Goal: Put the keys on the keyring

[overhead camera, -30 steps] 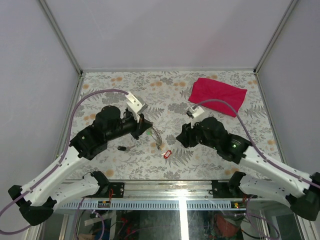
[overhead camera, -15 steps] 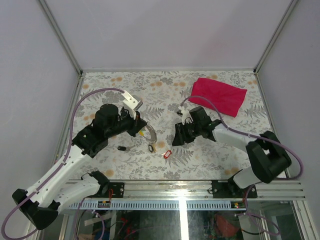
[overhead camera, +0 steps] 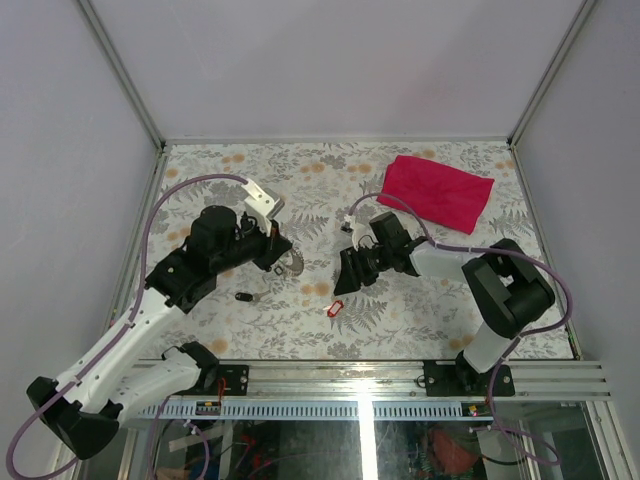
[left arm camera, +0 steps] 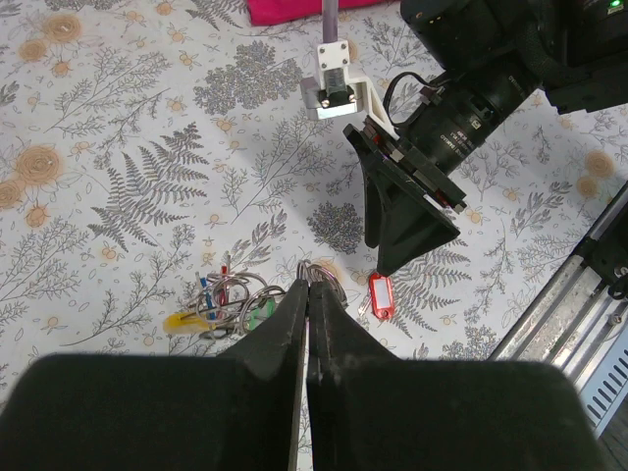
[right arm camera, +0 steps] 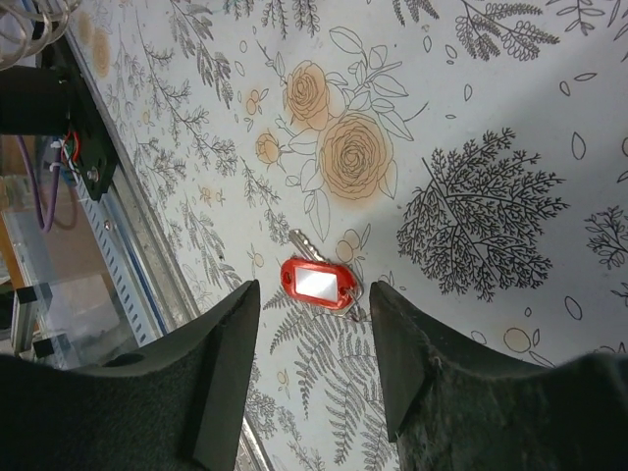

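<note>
Pinching the keyring (left arm camera: 316, 271) at its silvery loops, the left tool (left arm camera: 309, 294) is standing fully shut, jaws pressed together. The coloured tags (left arm camera: 211, 309) of yellow, blue and green are trailing beside the tips, left of the worktop's (overhead camera: 330, 170) middle. Whether the green one is already threaded cannot be told.

Judgement: the ring is being held steady and presented toward the other arm so that a key can be brought to it.

The right tool (overhead camera: 345, 280) is hovering with jaws partly spread, one finger on either side of the red-tagged key (right arm camera: 319, 283), and is gripping nothing. That key is lying flat near the middle of the worktop's near edge. Judgement: the straddle is lining up a pinch across the tag's narrow sides.

A small black piece (overhead camera: 243, 296) is lying apart, toward the near left. A red cloth (overhead camera: 436, 192) is sitting by the far right corner, well clear of both arms.
</note>
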Controlling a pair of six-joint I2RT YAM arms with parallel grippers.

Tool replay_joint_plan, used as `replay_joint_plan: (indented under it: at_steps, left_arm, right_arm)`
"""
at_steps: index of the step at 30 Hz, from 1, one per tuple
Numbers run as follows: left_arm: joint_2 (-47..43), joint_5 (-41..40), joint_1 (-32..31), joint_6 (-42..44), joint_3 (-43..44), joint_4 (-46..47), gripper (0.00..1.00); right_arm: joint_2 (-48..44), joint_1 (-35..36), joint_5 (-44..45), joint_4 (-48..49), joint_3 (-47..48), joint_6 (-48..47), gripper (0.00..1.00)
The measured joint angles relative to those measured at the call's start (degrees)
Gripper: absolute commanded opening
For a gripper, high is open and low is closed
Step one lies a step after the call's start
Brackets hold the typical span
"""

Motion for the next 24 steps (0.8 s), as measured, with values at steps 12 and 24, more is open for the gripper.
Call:
replay_joint_plan:
  at_steps: [12, 24]
  left_arm:
    - [1.5, 1.1, 0.0, 0.0, 0.0, 0.0, 0.00]
    - [1.8, 1.1, 0.0, 0.0, 0.0, 0.0, 0.00]
  right_arm:
    - [4.0, 0.0, -1.7, 1.4, 0.1, -0.7, 0.54]
    - [5.9, 0.4, -3.3, 1.8, 0.5, -1.3, 0.51]
